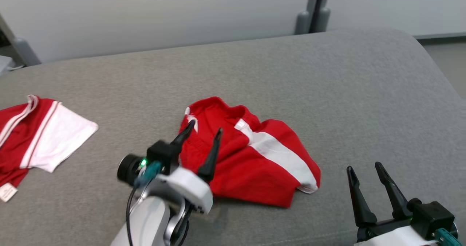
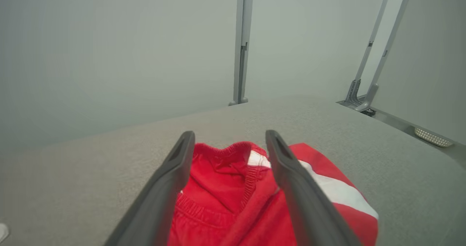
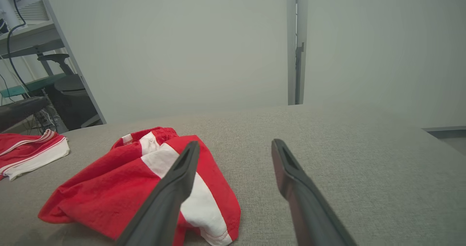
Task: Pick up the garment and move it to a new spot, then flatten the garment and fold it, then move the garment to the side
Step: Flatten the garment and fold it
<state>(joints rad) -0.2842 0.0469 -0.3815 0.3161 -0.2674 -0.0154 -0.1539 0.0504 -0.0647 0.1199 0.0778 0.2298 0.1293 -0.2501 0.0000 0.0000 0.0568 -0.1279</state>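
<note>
**Head view: left tool open over the crumpled garment, pick-up not yet made**

Head view shows the left tool [image 1: 205,127] reaching in from the lower left. Its two dark fingers [image 1: 210,158] are spread apart and there is nothing between them. The tips stand over the left part of the garment [image 1: 255,162], on the side where the elastic waistband [image 2: 233,151] is bunched. In the left wrist view the same fingers frame this waistband, one on each side. I judge that the tool is lined up to come down and pinch this thick edge, which should give a firmer hold than thin cloth. The tips do not yet touch the cloth.

The right tool [image 1: 364,167] is at the lower right, also with its fingers apart and empty. It is well apart from the garment, over the bare bench [image 1: 327,93]. Probably it waits there so that it is not in the way.

The garment looks like red shorts with a white stripe, and it lies crumpled near the middle of the grey padded bench. Because it is not flat, the first step, lifting it to a new spot, seems not yet done. A second red and white garment [image 1: 36,136] lies fairly flat at the left edge, well apart.
</note>
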